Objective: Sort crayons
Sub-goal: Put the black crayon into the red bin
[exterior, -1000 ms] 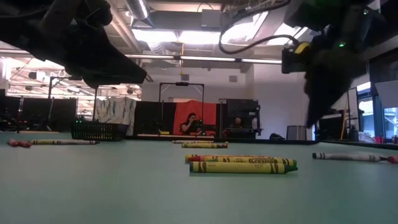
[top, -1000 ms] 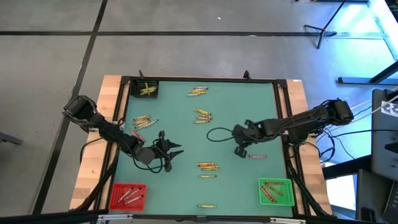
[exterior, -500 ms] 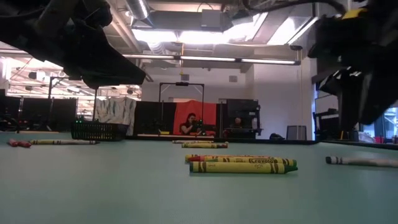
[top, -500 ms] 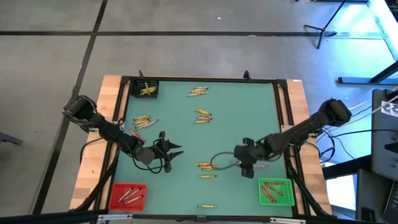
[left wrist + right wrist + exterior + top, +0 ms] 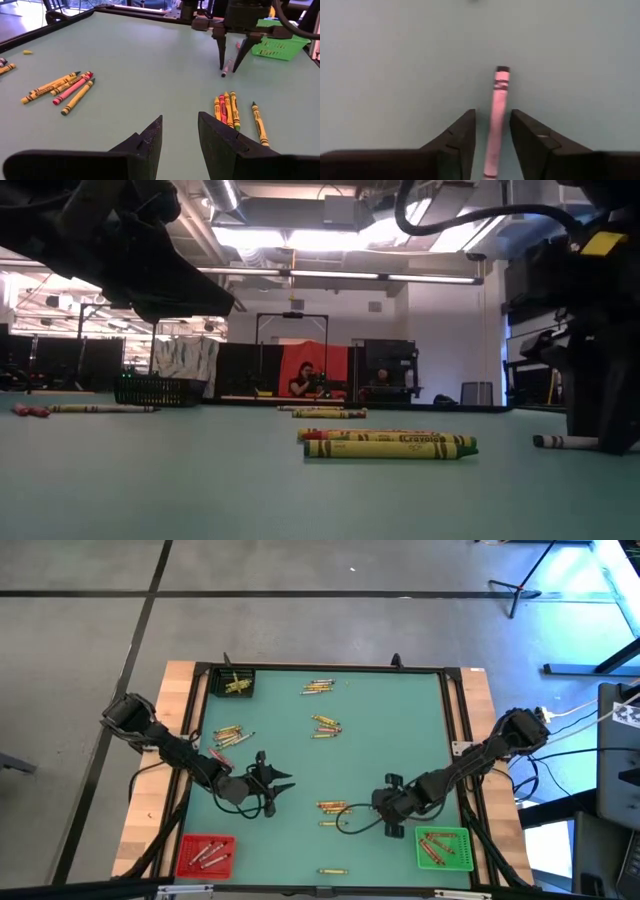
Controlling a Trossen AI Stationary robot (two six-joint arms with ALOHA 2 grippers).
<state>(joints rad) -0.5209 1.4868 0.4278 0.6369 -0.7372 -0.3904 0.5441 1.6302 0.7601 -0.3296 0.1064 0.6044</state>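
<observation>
Step in hand: picking one pink crayon (image 5: 496, 125) off the mat near the green bin (image 5: 444, 847). Right gripper (image 5: 492, 131) down, fingers parted, straddling it, not yet clamped. Next: close, lift, carry to a bin. Left gripper (image 5: 179, 142) parked mid-table, open, empty. Green bin, red bin (image 5: 205, 854), black bin (image 5: 232, 684) each hold a few crayons.

A grey concrete floor (image 5: 300, 630) with dark seams surrounds the green-topped table (image 5: 380, 730). Across the room, long ceiling strip lights (image 5: 300, 238) glow above a red fabric panel (image 5: 318, 375) and white back wall (image 5: 440, 340).
</observation>
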